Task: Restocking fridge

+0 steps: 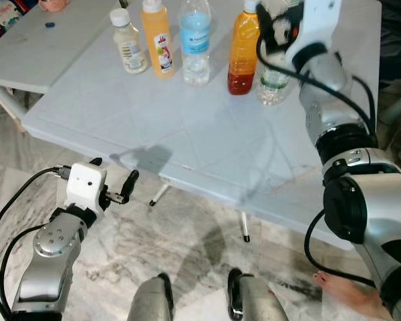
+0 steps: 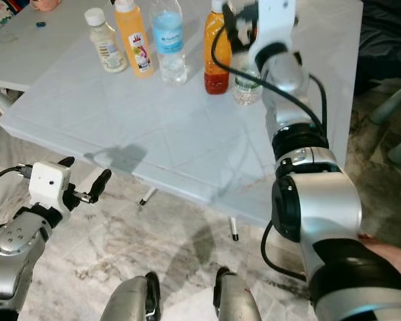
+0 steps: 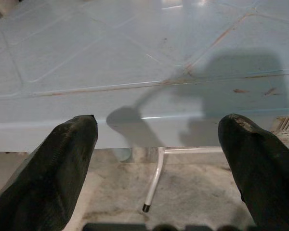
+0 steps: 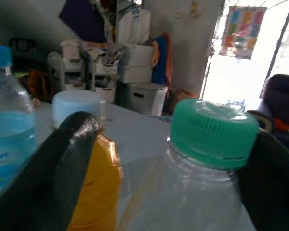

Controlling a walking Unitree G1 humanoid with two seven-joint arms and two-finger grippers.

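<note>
Restock barely begun, judging by the layout: all five bottles still stand on the white table (image 1: 187, 127), no fridge visible. Right gripper (image 4: 168, 159) is at the far end of the table, fingers spread either side of the green-capped clear bottle (image 1: 273, 83), just under its cap; whether they actually press on it can't be told, but the bottle sits on the tabletop, not lifted. So step in hand looks like the first grab; carrying, fridge trip and the other four bottles all remain.

Touching or nearly touching that bottle, on its left, is the orange juice bottle w/ red bottom (image 1: 242, 57), tight squeeze, so the near finger could nudge it. Further left along the same row: blue-label water bottle (image 1: 195, 40), orange drink bottle (image 1: 157, 40), small pale bottle w/ white cap (image 1: 128, 43).

Left gripper (image 1: 113, 184) hangs just in front of the table's near edge, jaws wide apart, holding nothing. A person's bare foot (image 1: 344, 291) rests on the marble floor near the robot's right side, worth avoiding when it steps away.
</note>
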